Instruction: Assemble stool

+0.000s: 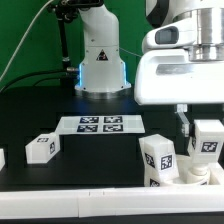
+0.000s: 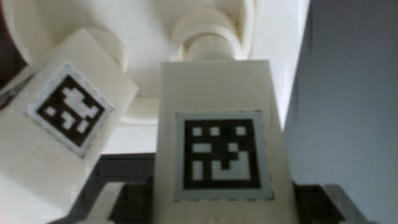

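Note:
My gripper [image 1: 200, 132] is shut on a white stool leg [image 1: 208, 138] with a square tag, held upright over the round white seat [image 1: 190, 181] at the exterior view's lower right. In the wrist view that leg [image 2: 222, 130] fills the middle between my dark fingers [image 2: 93, 203], tag facing the camera. A second leg [image 1: 157, 159] stands tilted on the seat just beside it, and it also shows in the wrist view [image 2: 68, 100]. The seat [image 2: 143, 25] is a pale blur beyond both legs. A third leg [image 1: 41, 147] lies loose on the black table at the exterior view's left.
The marker board [image 1: 100, 124] lies flat in the middle of the table. The arm's white base [image 1: 100, 60] stands behind it. Another white piece [image 1: 2, 157] is cut off at the exterior view's left edge. A white rail on the table runs along the bottom.

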`<action>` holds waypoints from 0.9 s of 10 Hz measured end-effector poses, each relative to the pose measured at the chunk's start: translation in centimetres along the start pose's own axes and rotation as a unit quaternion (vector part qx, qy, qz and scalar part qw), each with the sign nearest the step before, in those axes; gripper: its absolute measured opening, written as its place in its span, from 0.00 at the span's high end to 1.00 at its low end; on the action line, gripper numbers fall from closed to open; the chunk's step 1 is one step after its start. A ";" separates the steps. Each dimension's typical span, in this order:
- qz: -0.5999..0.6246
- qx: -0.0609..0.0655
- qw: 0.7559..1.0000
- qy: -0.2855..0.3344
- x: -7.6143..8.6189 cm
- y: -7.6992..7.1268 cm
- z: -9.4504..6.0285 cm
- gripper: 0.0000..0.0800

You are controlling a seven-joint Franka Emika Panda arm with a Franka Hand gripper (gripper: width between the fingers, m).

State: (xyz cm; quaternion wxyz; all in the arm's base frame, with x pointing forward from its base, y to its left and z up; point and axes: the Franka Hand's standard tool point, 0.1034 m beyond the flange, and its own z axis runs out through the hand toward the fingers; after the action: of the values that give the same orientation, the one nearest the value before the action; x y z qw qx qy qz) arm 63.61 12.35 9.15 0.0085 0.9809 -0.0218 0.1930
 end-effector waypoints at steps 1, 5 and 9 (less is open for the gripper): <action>-0.001 0.000 1.000 0.003 -0.2 0.0 0.2 0.58; -0.004 0.001 1.000 0.020 -0.6 0.0 0.5 0.58; -0.006 0.004 0.999 0.038 -0.7 0.1 0.5 0.58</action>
State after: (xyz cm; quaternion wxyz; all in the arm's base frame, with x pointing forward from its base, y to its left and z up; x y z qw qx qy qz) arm 63.11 12.30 8.45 0.0070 0.9730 -0.0145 0.2301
